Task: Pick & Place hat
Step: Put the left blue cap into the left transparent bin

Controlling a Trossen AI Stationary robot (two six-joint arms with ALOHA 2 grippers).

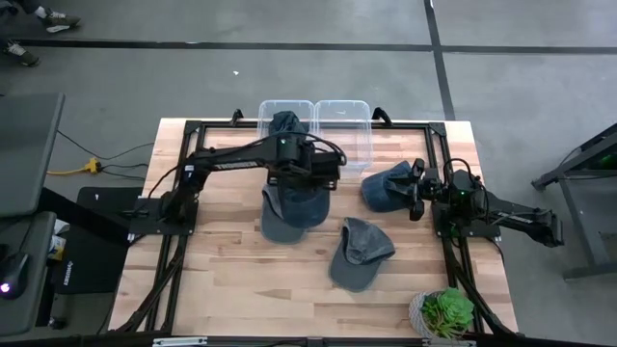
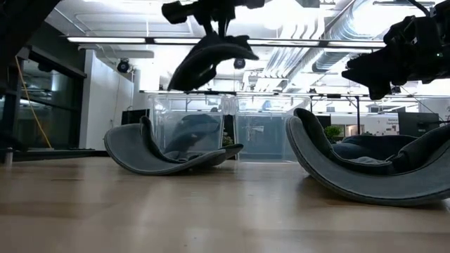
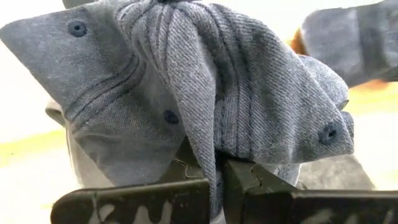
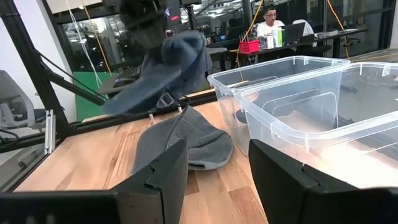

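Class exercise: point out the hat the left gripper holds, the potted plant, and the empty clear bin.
held hat [image 2: 211, 60], low view, hanging crown.
potted plant [image 1: 446, 311], high view, leaves.
empty clear bin [image 1: 344, 106], high view, far rim.

**Bright overhead light, some blur**

Ceiling strip lights [image 2: 295, 43] glare white in the low view. The table [image 1: 241, 280] is evenly lit with soft shadows. The close-up hat [image 3: 205, 93] is sharp, its background washed out and blurred.

Light wooden tabletop [image 1: 231, 280] carried a small green succulent in a pale pot [image 1: 444, 312] at its near right corner. Black computer mouse [image 1: 8, 273] sat on a side desk, yellow power plug [image 1: 93, 165] on grey floor. A person sat at a far desk [image 4: 272, 23].
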